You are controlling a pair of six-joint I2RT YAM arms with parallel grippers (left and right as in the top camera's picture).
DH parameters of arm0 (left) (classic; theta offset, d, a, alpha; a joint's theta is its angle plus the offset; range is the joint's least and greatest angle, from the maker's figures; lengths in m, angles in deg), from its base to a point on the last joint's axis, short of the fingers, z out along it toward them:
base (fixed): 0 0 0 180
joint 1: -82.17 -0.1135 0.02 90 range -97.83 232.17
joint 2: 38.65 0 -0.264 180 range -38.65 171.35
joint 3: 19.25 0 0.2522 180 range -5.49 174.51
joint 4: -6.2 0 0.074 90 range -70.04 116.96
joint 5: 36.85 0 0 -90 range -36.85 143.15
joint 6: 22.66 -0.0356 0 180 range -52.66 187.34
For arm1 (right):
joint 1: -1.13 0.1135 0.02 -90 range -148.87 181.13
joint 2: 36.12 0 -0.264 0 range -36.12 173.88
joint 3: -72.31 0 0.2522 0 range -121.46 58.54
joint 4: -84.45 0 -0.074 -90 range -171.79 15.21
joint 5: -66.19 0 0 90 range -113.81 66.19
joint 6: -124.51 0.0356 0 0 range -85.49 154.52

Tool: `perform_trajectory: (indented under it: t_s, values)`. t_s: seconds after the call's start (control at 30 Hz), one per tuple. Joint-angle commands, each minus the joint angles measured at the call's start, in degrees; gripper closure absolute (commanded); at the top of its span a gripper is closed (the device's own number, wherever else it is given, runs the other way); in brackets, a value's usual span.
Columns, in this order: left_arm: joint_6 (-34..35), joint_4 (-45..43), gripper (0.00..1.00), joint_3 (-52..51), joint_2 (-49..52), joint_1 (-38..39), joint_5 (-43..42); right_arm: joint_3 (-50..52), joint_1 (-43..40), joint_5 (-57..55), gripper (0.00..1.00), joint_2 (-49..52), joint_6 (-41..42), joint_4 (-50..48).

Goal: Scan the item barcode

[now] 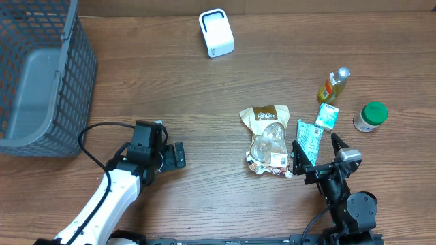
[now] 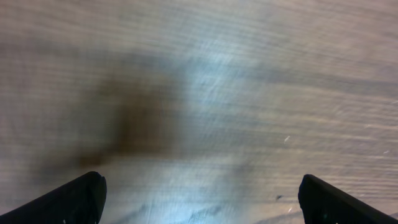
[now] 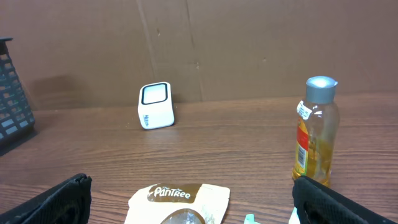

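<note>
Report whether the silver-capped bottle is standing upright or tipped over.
Upright: the bottle stands vertical on the table, silver cap at the top, in the right wrist view.

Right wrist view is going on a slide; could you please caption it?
Right gripper, jaws open, looks across the wooden table at a snack bag, a white scanner and a silver-capped bottle.

One grey plastic mesh basket (image 1: 76, 75), upper left. One white boxy scanner (image 1: 216, 33), top centre. At right: one brown-topped clear snack pouch (image 1: 267, 139), one silver-capped amber bottle (image 1: 333, 85), one small green-and-white carton (image 1: 328, 116), one long green-and-white sachet (image 1: 310, 141), one green-lidded white jar (image 1: 371, 116).
</note>
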Motion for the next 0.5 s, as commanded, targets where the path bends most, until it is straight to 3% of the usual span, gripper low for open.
perform_trajectory:
  t_s: [0.0,0.47]
  values:
    - [-7.28,-2.69,0.00,-1.33,-2.29,-0.35,-0.44,0.61,-0.15,0.09,0.00,-0.46,-0.24,-0.39]
    - [-16.59,-30.71,0.00,-17.55,-9.88,-0.35,-3.65,0.61,-0.15,0.09,0.00,-0.46,-0.24,-0.39]
